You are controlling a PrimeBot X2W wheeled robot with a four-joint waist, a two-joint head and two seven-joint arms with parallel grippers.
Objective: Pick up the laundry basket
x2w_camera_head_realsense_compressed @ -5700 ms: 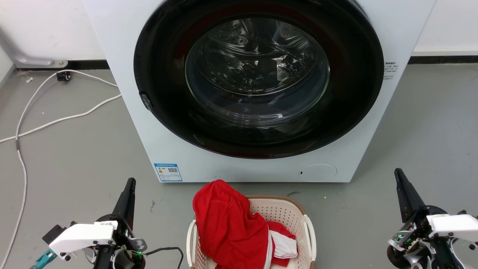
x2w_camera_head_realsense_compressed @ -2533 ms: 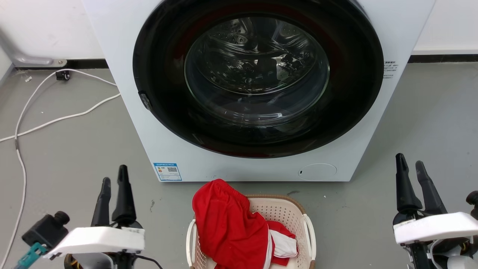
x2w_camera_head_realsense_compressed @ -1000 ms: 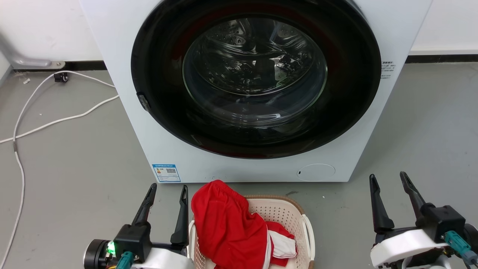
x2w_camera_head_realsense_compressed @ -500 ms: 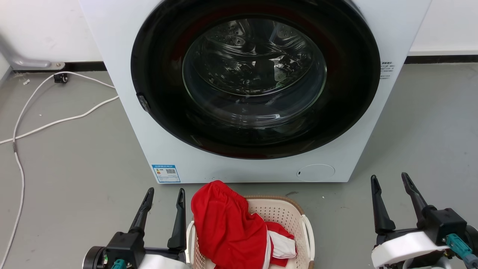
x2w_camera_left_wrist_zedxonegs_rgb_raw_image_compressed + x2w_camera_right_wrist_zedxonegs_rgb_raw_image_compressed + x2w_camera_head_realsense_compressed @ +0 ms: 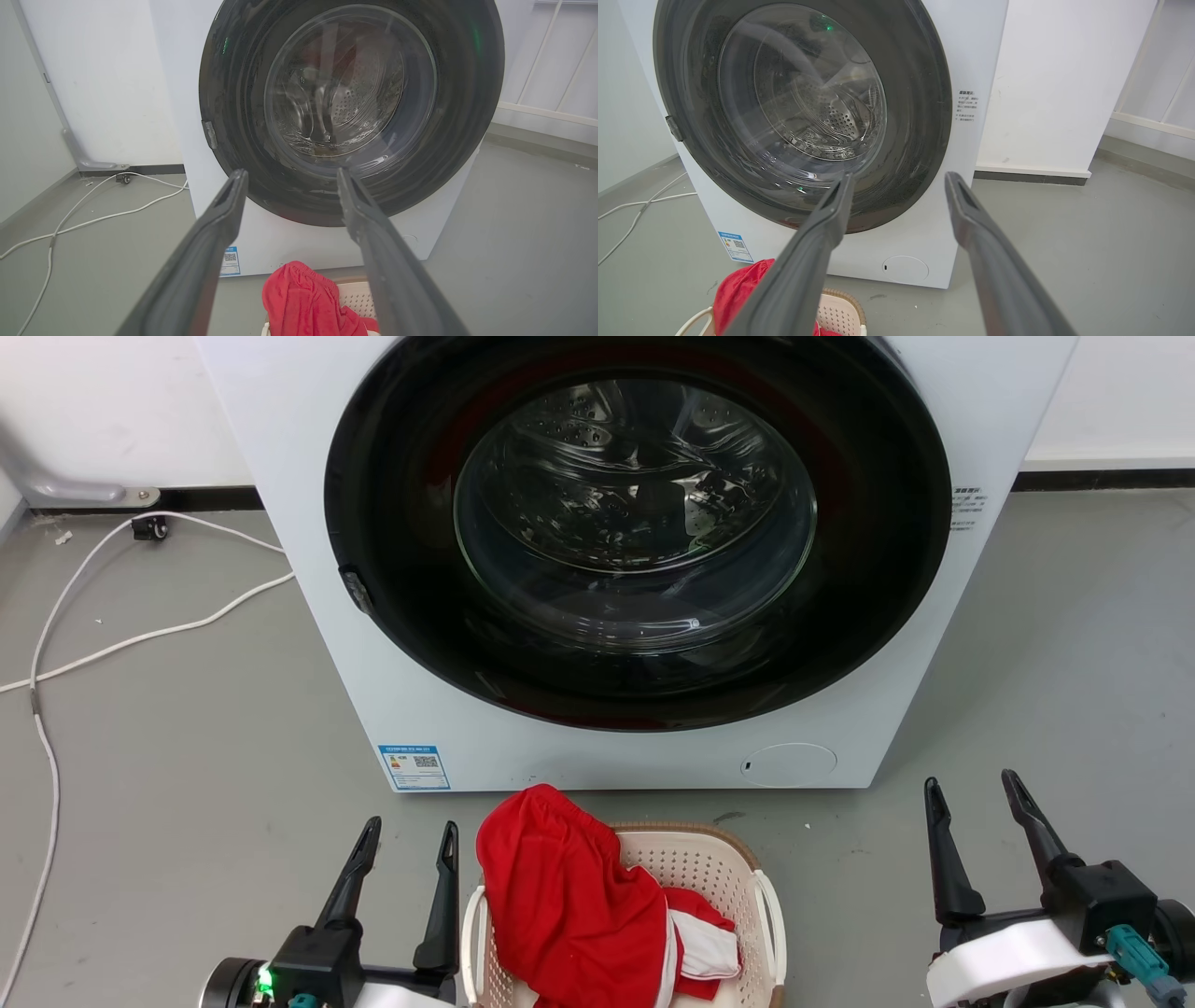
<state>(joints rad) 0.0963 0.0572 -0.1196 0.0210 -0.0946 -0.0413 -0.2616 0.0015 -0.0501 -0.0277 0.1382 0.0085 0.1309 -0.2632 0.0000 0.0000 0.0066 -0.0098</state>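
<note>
Your left gripper (image 5: 412,826) has eased sideways, now at seven o'clock, fingers wide, just beside the laundry basket (image 5: 719,873) at six; the right gripper (image 5: 969,779), equally wide at four, stands well apart, so close both in on the white handles (image 5: 777,919) evenly.

Two dark fingers of the right end effector (image 5: 900,177), spread apart, frame the round glass door of a white washing machine (image 5: 971,56); on the grey floor (image 5: 1064,233) before it sits a cream laundry basket (image 5: 840,310) holding red clothing (image 5: 738,289).
</note>
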